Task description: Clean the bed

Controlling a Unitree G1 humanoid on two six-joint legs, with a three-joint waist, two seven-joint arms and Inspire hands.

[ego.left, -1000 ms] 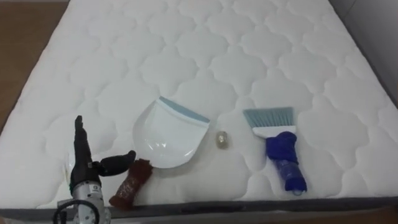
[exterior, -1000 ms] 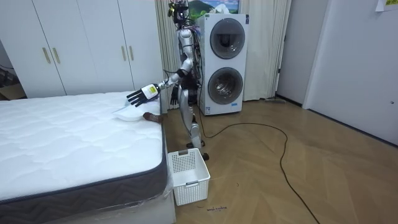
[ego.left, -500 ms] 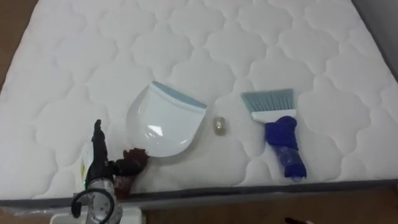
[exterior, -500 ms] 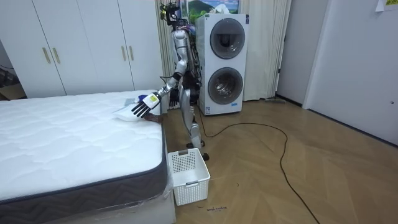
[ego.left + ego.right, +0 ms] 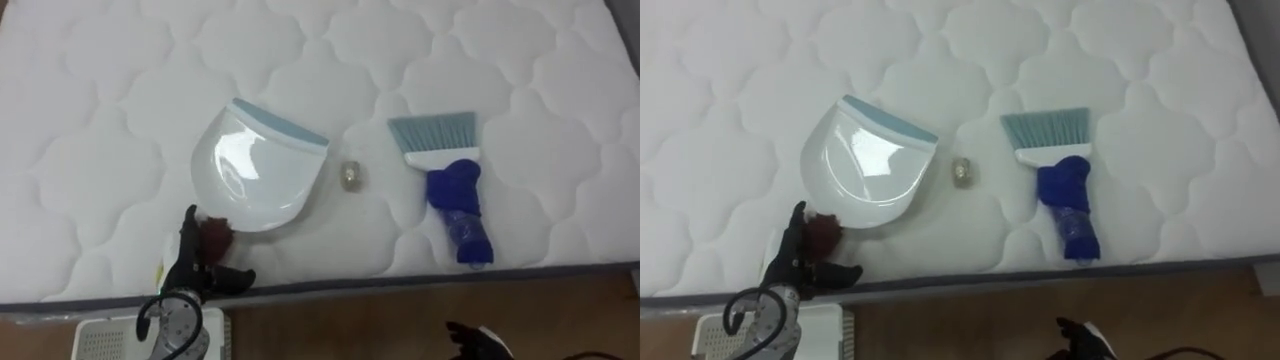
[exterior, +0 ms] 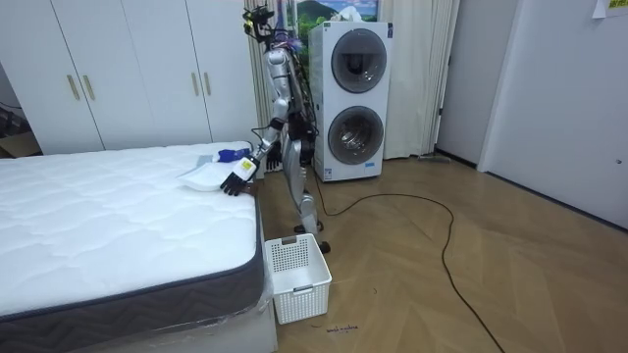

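A white dustpan point(image 5: 255, 165) with a blue lip lies on the white mattress point(image 5: 120, 100), its red-brown handle point(image 5: 213, 235) pointing at the near edge. A small crumpled ball point(image 5: 350, 176) rests just right of the pan. Further right lies a brush point(image 5: 450, 190) with teal bristles and a blue handle. My left hand point(image 5: 195, 275) hovers at the mattress edge, open, straight fingers left of the handle and thumb out below it. My right hand point(image 5: 480, 340) hangs low over the floor, nearer me than the brush. In the room view I stand leaning forward at the bed's corner.
A white slatted basket point(image 6: 299, 277) stands on the wood floor by the bed's corner; its rim point(image 5: 110, 335) shows under my left arm. Behind me stand two stacked washing machines point(image 6: 353, 98), and white wardrobes point(image 6: 137, 69) lie beyond the bed.
My left hand has come down to the mattress's near edge, beside the handle's end. I have leaned forward, so the whole eye view has shifted toward the floor.
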